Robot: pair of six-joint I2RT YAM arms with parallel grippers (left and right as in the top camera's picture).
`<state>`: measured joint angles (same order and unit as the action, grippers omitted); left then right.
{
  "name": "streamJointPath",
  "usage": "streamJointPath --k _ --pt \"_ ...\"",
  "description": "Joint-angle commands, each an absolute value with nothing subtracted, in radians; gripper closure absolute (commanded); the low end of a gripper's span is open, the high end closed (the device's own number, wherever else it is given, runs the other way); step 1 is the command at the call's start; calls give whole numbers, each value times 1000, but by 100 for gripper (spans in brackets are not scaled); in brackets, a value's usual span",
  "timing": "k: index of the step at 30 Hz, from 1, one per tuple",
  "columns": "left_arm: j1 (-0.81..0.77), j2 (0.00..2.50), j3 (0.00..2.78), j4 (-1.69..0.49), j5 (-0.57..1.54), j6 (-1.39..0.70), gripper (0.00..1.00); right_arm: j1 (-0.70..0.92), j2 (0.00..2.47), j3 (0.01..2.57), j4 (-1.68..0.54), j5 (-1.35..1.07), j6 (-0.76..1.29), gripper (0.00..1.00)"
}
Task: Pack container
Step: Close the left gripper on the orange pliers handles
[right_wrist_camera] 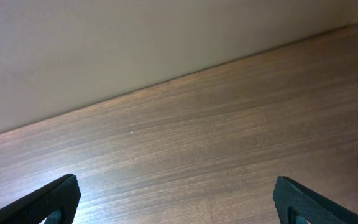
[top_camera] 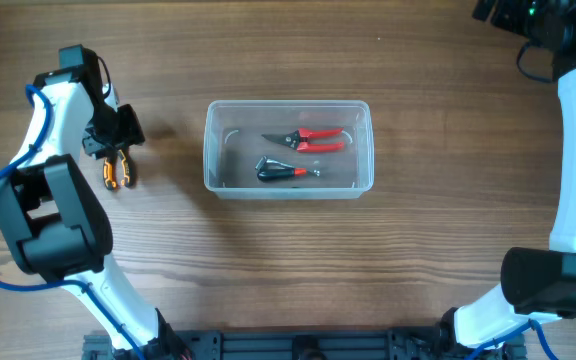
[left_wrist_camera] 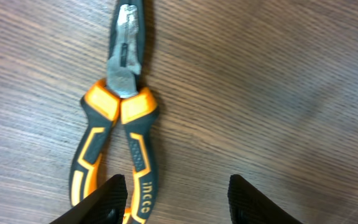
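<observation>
While the left claw (left_wrist_camera: 176,200) hung over the counter (top_camera: 418,260) with its fingers (left_wrist_camera: 248,198) spread apart and gripping nothing, a pair of orange-and-black pliers (left_wrist_camera: 120,118) lay flat just below it. The pliers' nose pointed away from the wrist camera. Their handles reached back toward the claw, one of them passing under the edge of the left finger. Whether that finger touched it could not be told.

The container (top_camera: 211,150) stood upright in the middle of the counter, well apart from the pliers, on their right in the overhead view. Inside it lay red-handled cutters (top_camera: 310,139) toward the far wall and a black tool with a red end (top_camera: 286,171) nearer the front wall, close together.

The right claw (right_wrist_camera: 176,202) was far off at the counter's back right corner, its fingers wide apart over bare wood near a pale wall (right_wrist_camera: 135,43).
</observation>
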<state>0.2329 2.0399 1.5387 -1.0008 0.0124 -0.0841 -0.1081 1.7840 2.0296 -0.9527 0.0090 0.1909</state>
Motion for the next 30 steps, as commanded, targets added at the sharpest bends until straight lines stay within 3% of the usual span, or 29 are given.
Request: streamJointPath --k 1,24,30 --pt "251 2055 1555 -1011 -1 -94 46 -106 1788 2029 -950 23 209 0" --pt "269 2120 1430 -870 -1 -89 46 -106 1788 2029 -950 23 210 0" --pt "269 2120 1430 -872 -1 -89 71 -106 1788 2029 -950 23 210 0"
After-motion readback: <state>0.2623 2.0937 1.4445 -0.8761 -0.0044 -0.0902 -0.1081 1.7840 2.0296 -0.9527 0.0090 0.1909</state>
